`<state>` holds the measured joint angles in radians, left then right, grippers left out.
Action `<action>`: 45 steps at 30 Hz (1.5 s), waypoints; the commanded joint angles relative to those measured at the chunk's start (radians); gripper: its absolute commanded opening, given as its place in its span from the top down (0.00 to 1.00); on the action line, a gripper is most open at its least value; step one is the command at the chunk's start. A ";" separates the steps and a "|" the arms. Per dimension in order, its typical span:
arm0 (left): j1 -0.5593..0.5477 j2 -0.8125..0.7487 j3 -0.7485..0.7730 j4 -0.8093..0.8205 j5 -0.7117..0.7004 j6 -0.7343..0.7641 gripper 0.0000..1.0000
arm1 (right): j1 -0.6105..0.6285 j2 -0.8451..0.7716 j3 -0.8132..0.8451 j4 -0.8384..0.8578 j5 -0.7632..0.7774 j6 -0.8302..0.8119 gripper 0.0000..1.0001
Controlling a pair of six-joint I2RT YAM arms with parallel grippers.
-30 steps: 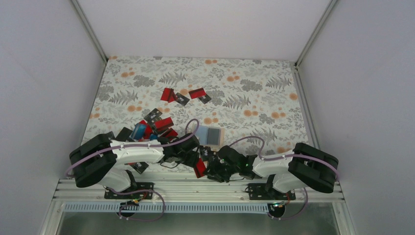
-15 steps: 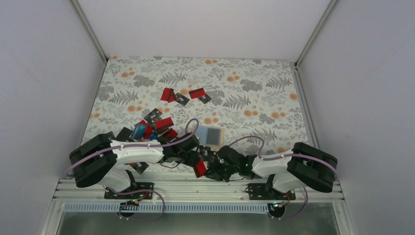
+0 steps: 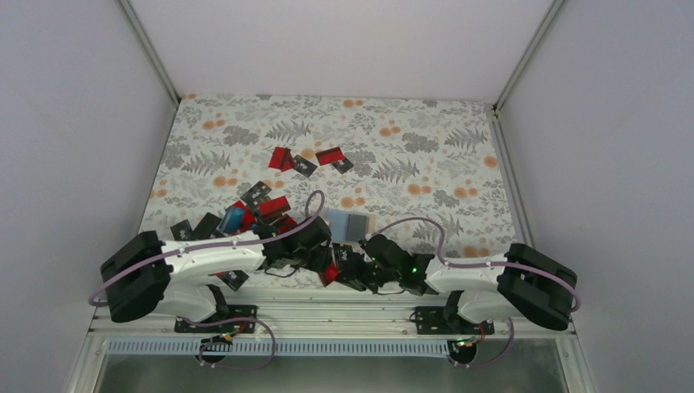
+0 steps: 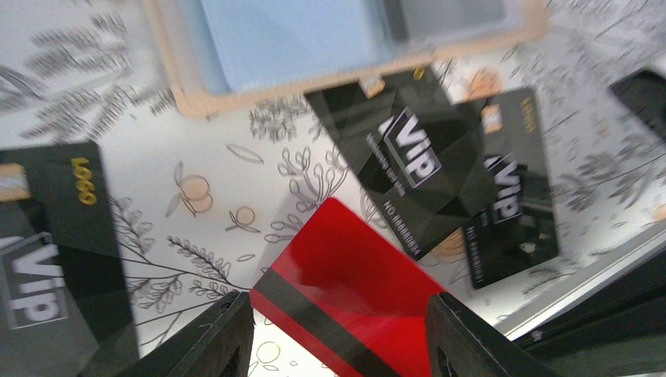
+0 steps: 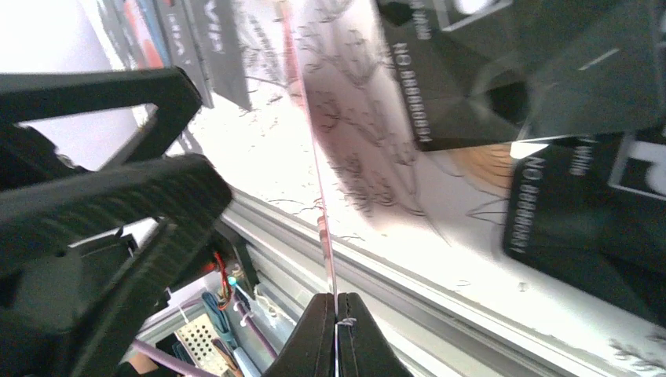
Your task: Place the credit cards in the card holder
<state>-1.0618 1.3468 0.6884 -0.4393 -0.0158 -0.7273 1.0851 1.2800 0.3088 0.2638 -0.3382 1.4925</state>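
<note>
At the near edge of the table, just beyond the aluminium rail [image 3: 327,315], the two arms meet at the middle. The right gripper [image 5: 336,334] has its fingers pressed together on the lower edge of a red card [image 4: 345,267], which its wrist view shows edge-on as a thin upright line. The left gripper [image 4: 338,305] stands spread, one finger on either side of that card. Whether its fingertips touch the card's corners cannot be told.

The step in hand appears to be the pick-up of one card, possibly a pass between the arms. The next move probably calls for carrying the card to the holder, levelling it with a pocket mouth and sliding it in edge first. The left arm might need to steady the holder.

Just beyond the grippers, two black cards [image 4: 408,165] lie overlapped on the cloth, one corner reaching under the rim of the card holder [image 4: 188,106]. The holder lies open and flat, tan border outward and grey-blue pockets upward. No card shows in what can be seen of it, so the task looks to be near its start.

To the left, a heap of cards [image 3: 262,209], red, black and blue, lies close by. A far group of cards [image 3: 304,161] lies well apart toward the back. The tablecloth [image 3: 425,139] is white with grey ferns and orange blossoms. Plain pale walls [image 3: 344,41] enclose it, joined by metal frame posts [image 3: 524,57].
</note>
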 commanded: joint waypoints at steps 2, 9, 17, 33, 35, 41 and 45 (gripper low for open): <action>0.027 -0.085 0.088 -0.151 -0.122 -0.038 0.44 | -0.007 -0.032 0.080 -0.069 0.014 -0.118 0.96; 0.118 -0.232 0.158 -0.245 -0.174 -0.049 0.43 | -0.054 -0.111 0.157 -0.108 0.007 -0.266 0.96; 0.184 -0.331 0.233 -0.188 -0.182 -0.037 0.40 | -0.310 -0.241 0.239 -0.168 -0.120 -0.430 0.96; 0.318 -0.233 0.281 0.425 0.197 -0.007 0.38 | -0.720 -0.273 0.386 0.062 -0.536 -0.433 0.96; 0.345 -0.206 0.270 0.513 0.274 -0.024 0.39 | -0.730 -0.275 0.408 0.079 -0.559 -0.428 0.96; 0.380 -0.141 0.256 0.727 0.424 -0.051 0.43 | -0.737 -0.278 0.463 0.088 -0.605 -0.434 0.96; 0.382 -0.125 0.257 0.799 0.474 -0.050 0.47 | -0.737 -0.274 0.480 0.088 -0.625 -0.434 0.96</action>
<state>-0.6849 1.2144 0.9455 0.1959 0.3523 -0.7742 0.3561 1.0142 0.7528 0.3180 -0.9100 1.0645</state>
